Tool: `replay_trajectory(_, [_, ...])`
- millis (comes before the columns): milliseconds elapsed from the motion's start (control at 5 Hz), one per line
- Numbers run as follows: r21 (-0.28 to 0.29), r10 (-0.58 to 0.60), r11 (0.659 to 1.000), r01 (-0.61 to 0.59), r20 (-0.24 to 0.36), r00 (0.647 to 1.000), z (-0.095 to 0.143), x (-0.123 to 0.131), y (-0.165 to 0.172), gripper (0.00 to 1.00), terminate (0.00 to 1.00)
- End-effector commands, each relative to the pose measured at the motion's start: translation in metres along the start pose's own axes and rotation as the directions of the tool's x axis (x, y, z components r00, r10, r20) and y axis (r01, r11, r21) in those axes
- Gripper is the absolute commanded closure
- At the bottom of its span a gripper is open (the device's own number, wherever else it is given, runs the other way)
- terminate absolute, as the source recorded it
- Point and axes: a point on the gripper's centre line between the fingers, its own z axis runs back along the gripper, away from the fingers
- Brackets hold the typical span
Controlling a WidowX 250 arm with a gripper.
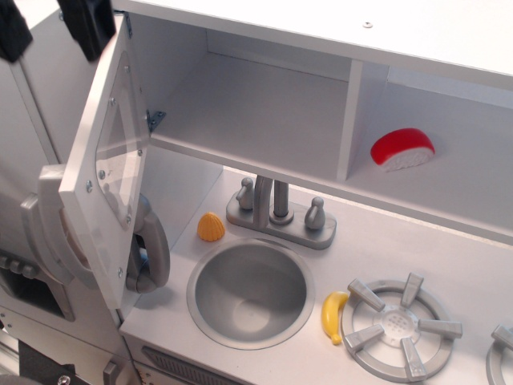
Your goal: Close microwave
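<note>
The microwave (248, 104) is the white upper cubby, and its inside is bare. Its white door (84, 172) with the clear window (112, 160) stands open, swung out to the left. The big grey D-shaped handle (54, 233) is on the door's outer face. My gripper (50, 24) is at the top left corner, above and left of the door's top edge. Only its two black fingertips (90, 28) show, spread apart with nothing between them. It is not touching the door.
A grey telephone handset (152, 249) hangs just right of the door's lower edge. An orange shell-shaped toy (211, 227), the faucet (276, 208), the sink (250, 289), a banana (333, 314) and a burner (397, 325) are on the counter. A red-and-white toy (402, 149) sits in the right cubby.
</note>
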Motion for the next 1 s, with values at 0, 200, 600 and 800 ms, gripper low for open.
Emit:
replay_trajectory(0, [0.159,0.027,0.987,-0.036,0.063,0.998,-0.026,0.009,0.009,0.0,0.0])
replay_trajectory(200, [0.208,0.008,0.978,-0.022,0.068,0.998,-0.048,0.005,0.014,0.0,0.0])
replay_trajectory(600, [0.19,-0.027,0.982,0.021,0.03,0.999,-0.07,-0.016,0.004,0.0,0.0])
replay_trajectory(800, [0.095,-0.004,0.995,0.0,0.041,0.999,-0.067,-0.013,-0.013,0.0,0.0])
